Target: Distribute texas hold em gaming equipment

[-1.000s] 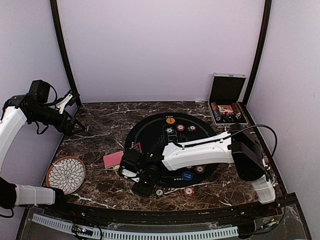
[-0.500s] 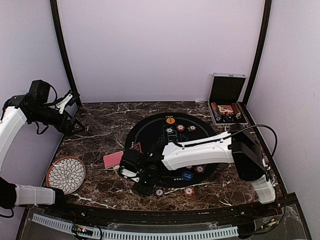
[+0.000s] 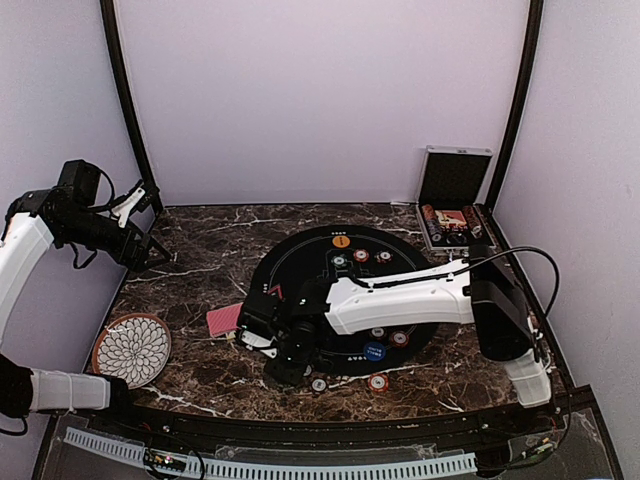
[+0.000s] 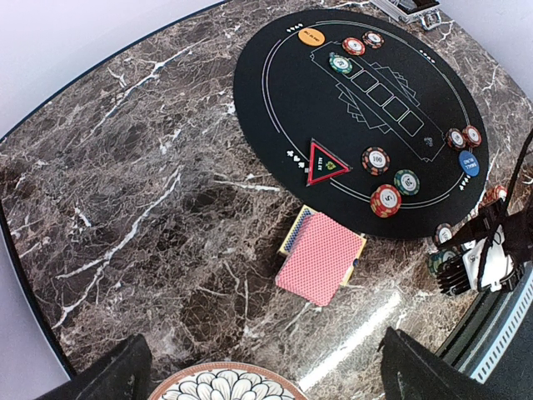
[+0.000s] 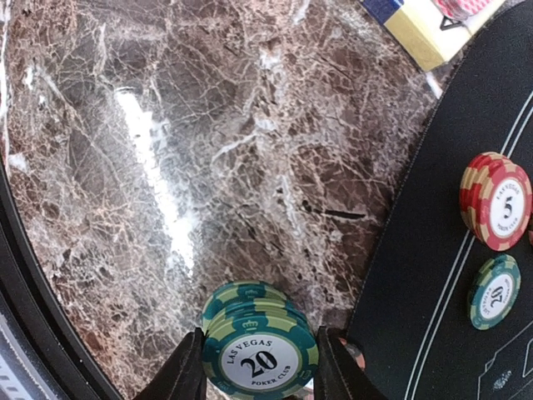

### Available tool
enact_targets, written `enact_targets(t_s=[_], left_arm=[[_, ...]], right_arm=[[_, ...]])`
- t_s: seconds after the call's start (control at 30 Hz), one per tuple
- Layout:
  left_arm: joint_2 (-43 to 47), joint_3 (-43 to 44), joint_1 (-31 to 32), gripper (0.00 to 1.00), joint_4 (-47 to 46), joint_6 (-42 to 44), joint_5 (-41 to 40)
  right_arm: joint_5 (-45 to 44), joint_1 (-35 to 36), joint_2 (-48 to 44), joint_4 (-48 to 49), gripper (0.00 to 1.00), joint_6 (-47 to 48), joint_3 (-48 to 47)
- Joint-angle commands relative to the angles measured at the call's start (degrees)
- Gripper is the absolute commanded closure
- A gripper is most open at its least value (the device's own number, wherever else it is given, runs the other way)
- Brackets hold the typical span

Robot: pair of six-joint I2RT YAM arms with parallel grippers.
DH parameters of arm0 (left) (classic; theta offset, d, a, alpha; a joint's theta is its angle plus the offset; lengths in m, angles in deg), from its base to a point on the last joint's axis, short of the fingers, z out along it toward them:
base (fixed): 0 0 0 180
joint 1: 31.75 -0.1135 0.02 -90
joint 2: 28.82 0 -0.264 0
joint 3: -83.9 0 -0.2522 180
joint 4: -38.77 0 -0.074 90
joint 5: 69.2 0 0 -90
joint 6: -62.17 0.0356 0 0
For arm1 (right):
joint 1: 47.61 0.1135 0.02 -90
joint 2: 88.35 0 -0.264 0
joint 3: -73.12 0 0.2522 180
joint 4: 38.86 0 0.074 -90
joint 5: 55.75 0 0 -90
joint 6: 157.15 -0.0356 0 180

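My right gripper (image 5: 260, 371) is shut on a stack of green "20" poker chips (image 5: 260, 350) over the marble, just off the left edge of the black felt mat (image 5: 466, 125). In the top view it is low at the mat's near-left rim (image 3: 281, 368). A red "5" chip stack (image 5: 497, 200) and a green chip (image 5: 493, 290) lie on the mat. The red-backed card deck (image 3: 225, 318) lies left of the mat, also in the left wrist view (image 4: 321, 258). An orange button (image 3: 341, 240) and a blue button (image 3: 375, 351) lie on the mat. My left gripper (image 3: 140, 240) is open, raised at the far left.
A flower-patterned plate (image 3: 131, 348) sits at the near left. The open chip case (image 3: 455, 210) stands at the back right. Two loose chips (image 3: 319, 384) (image 3: 377, 381) lie near the front edge. A red triangle marker (image 4: 326, 162) lies on the mat.
My right arm has shifted slightly right and its wrist has turned a little over the mat's near-left rim. The left arm has not moved.
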Motion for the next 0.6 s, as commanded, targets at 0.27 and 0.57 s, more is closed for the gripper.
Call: enact_targets(t_s=[0.27,0.57], left_arm=[[-0.68,-2.77,-0.15,0.01,1.83,3.05,1.15],[-2.21,-3.95,0.33,0.01,1.55,4.35,1.72]], right_arm=[[1.52,-8.06,-12.99,3.5,0.82,-7.35,9.97],[0.56,-18.23,-20.0,7.42,0.82,-12.07,22.56]])
